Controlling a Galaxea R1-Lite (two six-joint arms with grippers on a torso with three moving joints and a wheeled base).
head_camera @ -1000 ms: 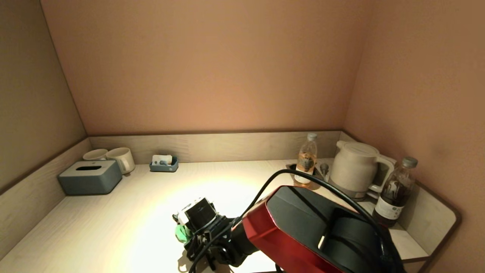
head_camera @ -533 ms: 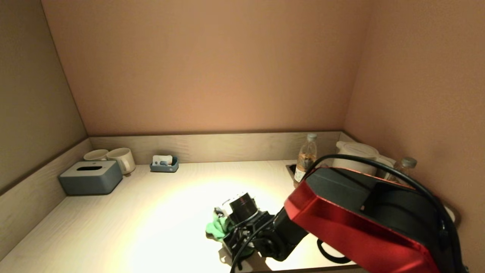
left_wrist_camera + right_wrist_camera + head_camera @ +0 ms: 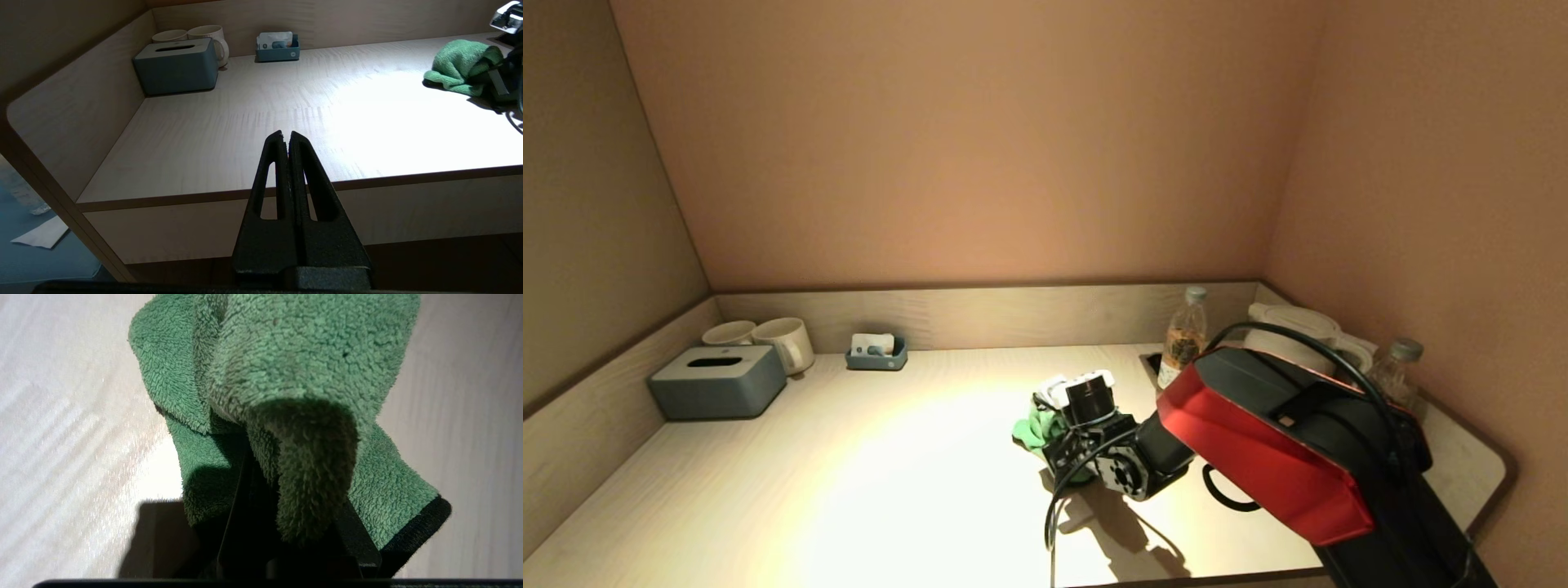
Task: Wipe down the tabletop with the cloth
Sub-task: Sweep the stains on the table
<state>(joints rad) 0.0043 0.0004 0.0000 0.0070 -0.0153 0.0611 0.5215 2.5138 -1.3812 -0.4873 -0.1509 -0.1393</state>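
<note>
A green terry cloth (image 3: pixel 1034 430) lies bunched on the pale wooden tabletop (image 3: pixel 866 474), right of centre. My right gripper (image 3: pixel 1058 445) is shut on the cloth (image 3: pixel 286 375) and presses it down on the table; the cloth hides the fingertips. The cloth also shows in the left wrist view (image 3: pixel 461 65). My left gripper (image 3: pixel 285 136) is shut and empty, held in front of the table's near edge, out of the head view.
A grey tissue box (image 3: pixel 717 380) and two cups (image 3: pixel 784 343) stand at the back left, with a small blue tray (image 3: pixel 876 353) beside them. A bottle (image 3: pixel 1183 339), a white kettle (image 3: pixel 1290 322) and a second bottle (image 3: pixel 1395 371) stand at the back right.
My right gripper has dragged the cloth across the table, from the near centre to the right and farther back. The left arm has not moved.
</note>
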